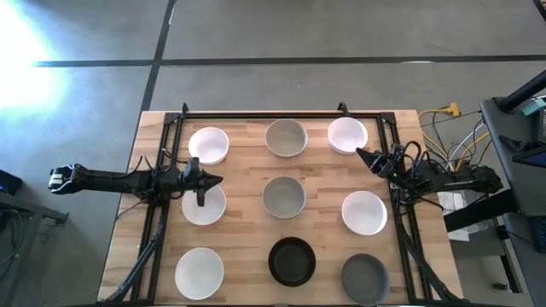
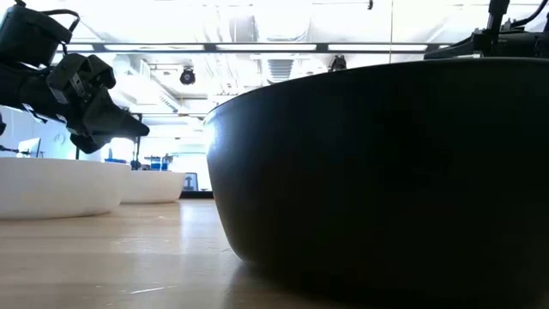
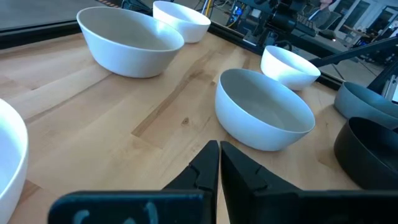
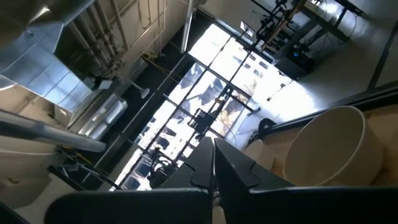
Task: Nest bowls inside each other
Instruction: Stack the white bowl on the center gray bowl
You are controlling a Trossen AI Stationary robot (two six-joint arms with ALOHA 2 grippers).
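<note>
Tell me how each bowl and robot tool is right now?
White bowls: five, upright, empty, apart.
Beige-grey bowls: two, upright, empty.
Black bowl: upright, empty.
Dark grey bowl: upright, empty.
Left tool: shut, holding nothing.
Right tool: shut, holding nothing.

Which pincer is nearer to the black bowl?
Left. The left pincer hangs over a white bowl, up-left of the black bowl. The right pincer is farther, by the far right white bowl.
</note>
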